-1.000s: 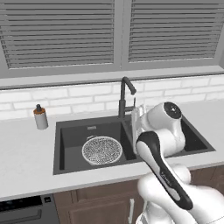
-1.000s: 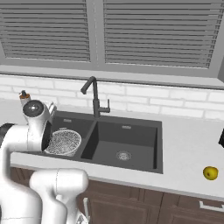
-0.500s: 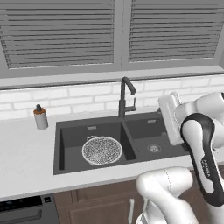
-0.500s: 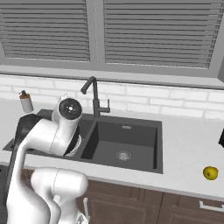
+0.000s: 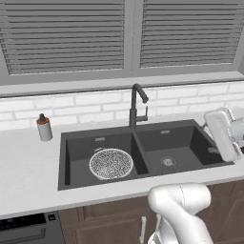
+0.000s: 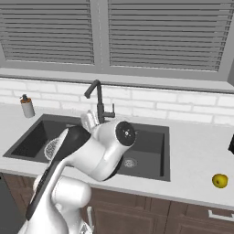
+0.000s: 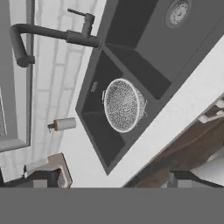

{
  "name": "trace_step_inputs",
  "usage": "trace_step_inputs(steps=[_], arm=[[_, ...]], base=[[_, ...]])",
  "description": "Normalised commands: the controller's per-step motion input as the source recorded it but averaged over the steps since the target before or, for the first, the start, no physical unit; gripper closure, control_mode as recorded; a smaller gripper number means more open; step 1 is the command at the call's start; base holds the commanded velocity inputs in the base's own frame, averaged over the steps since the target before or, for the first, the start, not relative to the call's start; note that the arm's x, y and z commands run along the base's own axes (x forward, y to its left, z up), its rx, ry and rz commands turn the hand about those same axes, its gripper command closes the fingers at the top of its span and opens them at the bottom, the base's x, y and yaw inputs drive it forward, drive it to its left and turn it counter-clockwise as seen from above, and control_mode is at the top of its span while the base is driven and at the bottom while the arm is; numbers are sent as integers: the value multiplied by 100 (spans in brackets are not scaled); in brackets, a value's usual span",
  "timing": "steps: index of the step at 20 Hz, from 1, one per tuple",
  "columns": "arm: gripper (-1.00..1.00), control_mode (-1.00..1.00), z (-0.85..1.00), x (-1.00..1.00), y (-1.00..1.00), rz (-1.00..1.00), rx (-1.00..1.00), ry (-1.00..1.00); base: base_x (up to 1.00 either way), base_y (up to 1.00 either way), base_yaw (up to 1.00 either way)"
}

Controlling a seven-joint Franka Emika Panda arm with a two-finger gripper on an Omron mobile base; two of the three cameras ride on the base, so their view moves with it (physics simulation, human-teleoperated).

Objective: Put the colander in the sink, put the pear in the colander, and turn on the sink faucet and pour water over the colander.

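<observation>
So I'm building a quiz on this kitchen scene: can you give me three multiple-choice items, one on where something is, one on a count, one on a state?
1. Where is the colander?
A. In the left basin of the sink
B. On the counter by the soap bottle
C. In the right basin

2. How many round drains can be seen uncovered in the left base view?
A. None
B. One
C. Three

3. What is the state of the pear?
A. Inside the colander
B. Held under the sink faucet
C. Resting on the counter, right of the sink

Answers:
1. A, the mesh bowl sits on the floor of the left basin.
2. B, only the right basin's drain is exposed.
3. C, the yellow fruit lies alone on the counter, far from the sink faucet.
</observation>
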Motion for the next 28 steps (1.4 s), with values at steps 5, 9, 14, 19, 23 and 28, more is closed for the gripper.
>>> trace_step_inputs(steps=[5, 9, 14, 19, 23, 28], arm=[[-100, -100, 24, 2, -39, 27, -43, -1], [-100, -100, 27, 5, -27, 23, -51, 0], [-100, -100, 1, 0, -47, 22, -44, 0], [-100, -100, -34, 5, -51, 16, -41, 0], [-100, -100, -40, 42, -41, 12, -24, 0], [-100, -100, -3, 57, -75, 6, 5, -3]], base=[[0, 0, 0], [0, 0, 0], [0, 0, 0], [0, 0, 0], [0, 0, 0], [0, 0, 0]])
